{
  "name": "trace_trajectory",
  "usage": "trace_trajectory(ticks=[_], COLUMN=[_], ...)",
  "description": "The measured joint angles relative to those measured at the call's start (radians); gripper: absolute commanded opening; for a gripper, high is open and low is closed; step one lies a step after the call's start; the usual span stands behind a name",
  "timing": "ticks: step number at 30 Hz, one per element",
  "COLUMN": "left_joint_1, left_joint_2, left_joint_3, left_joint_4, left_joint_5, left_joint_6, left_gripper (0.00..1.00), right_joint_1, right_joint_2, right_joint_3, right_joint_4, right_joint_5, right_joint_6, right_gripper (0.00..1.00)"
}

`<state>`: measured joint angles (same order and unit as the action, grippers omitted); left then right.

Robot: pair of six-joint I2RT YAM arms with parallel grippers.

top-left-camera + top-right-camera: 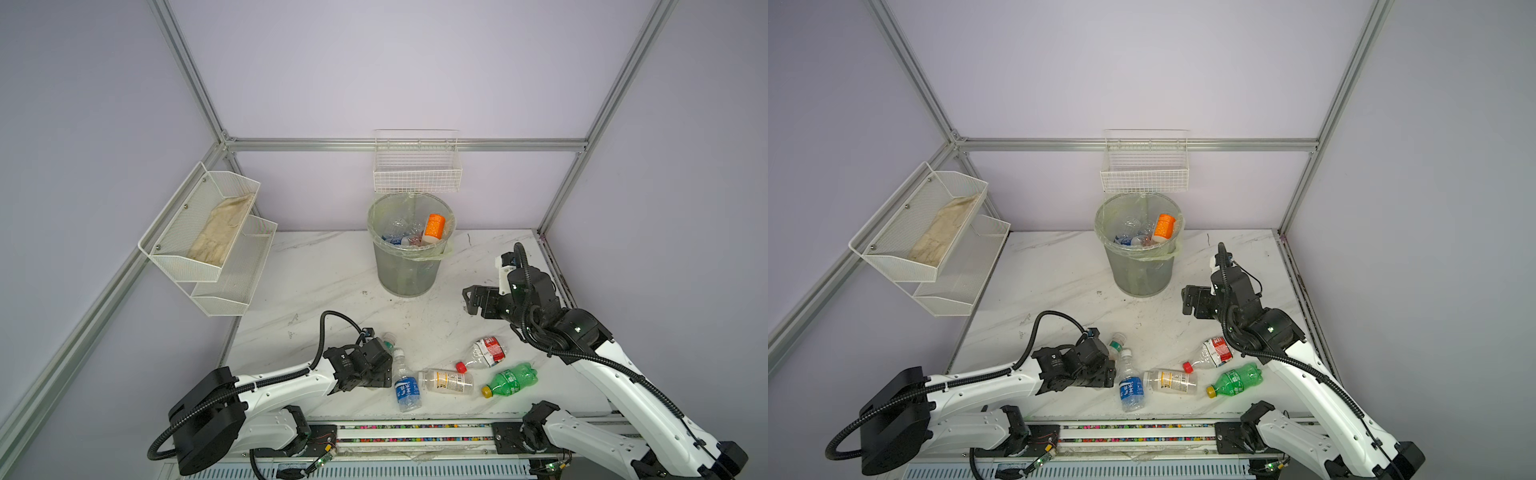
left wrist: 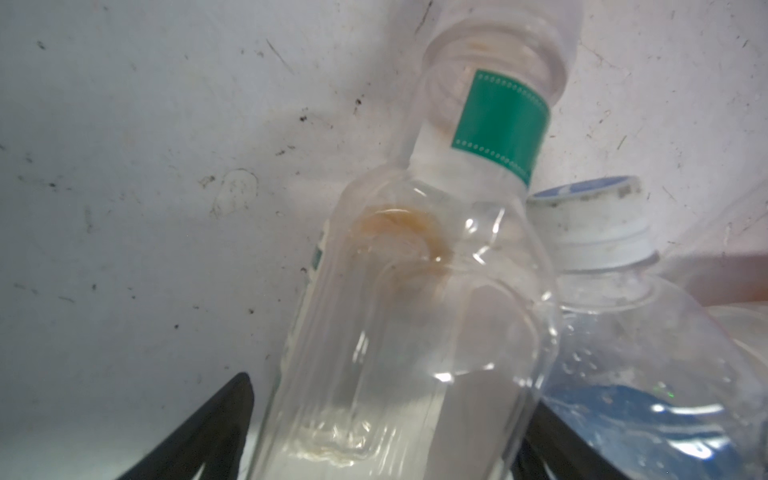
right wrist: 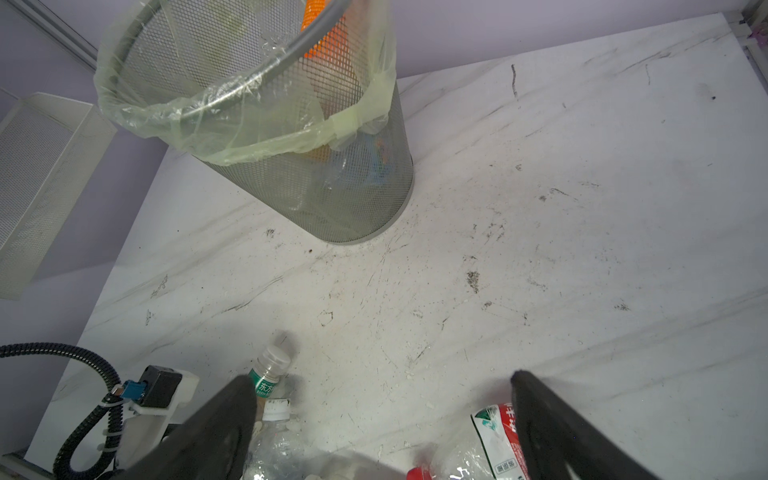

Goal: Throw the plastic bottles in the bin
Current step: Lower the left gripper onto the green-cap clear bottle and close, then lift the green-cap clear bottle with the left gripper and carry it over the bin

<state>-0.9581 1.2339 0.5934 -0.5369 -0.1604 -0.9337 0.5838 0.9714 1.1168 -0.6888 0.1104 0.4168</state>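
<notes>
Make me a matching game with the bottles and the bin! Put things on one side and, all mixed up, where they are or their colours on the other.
Things:
1. orange bottle
2. all-green bottle
3. red-label bottle
4. bin

Matches:
A. has a red cap
B. lined with a pale green bag
C. inside the bin
D. has a yellow cap

Pairs: 1-C, 2-D, 3-A, 4-B

There are five plastic bottles (image 1: 445,381) on the table (image 1: 324,274), perhaps four more inside one bin (image 1: 407,274), one wire basket (image 1: 417,179) and two mesh trays (image 1: 185,266).
</notes>
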Motion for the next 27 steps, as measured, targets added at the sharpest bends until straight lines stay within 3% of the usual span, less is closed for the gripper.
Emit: trace_trajectory(ticks=[5, 9, 12, 21, 27], left_joint_1=[0.000, 0.000, 0.000, 0.000, 0.000], left_joint_2=[0.013, 0.019, 0.020, -0.124, -0.236], left_joint_3=[0.000, 0.000, 0.012, 0.182, 0.357], left_joint_4=[0.004, 0.005, -0.014, -0.170, -0.202], left_joint_5=[-0.005, -0.012, -0.031, -0.198, -0.351], left_joint_6=[0.000, -0.003, 0.002, 0.047, 0.170], left_gripper=[0.81, 0.56, 0.45, 0.37, 0.34], right_joint_1=[0.000, 0.000, 0.000, 0.000, 0.000], right_joint_2=[0.000, -0.003, -0.004, -0.006, -0.016], right_joint_3=[-0.009, -0.023, -0.032, -0.036, -0.038], right_joint_4=[0.009, 0.020, 0.021, 0.021, 0.022], right_joint_5=[-0.003, -0.005, -0.008, -0.013, -0.014], right_joint_6=[0.001, 0.002, 0.002, 0.017, 0.021], right_gripper=[0.97, 0.97, 0.97, 0.97, 0.97])
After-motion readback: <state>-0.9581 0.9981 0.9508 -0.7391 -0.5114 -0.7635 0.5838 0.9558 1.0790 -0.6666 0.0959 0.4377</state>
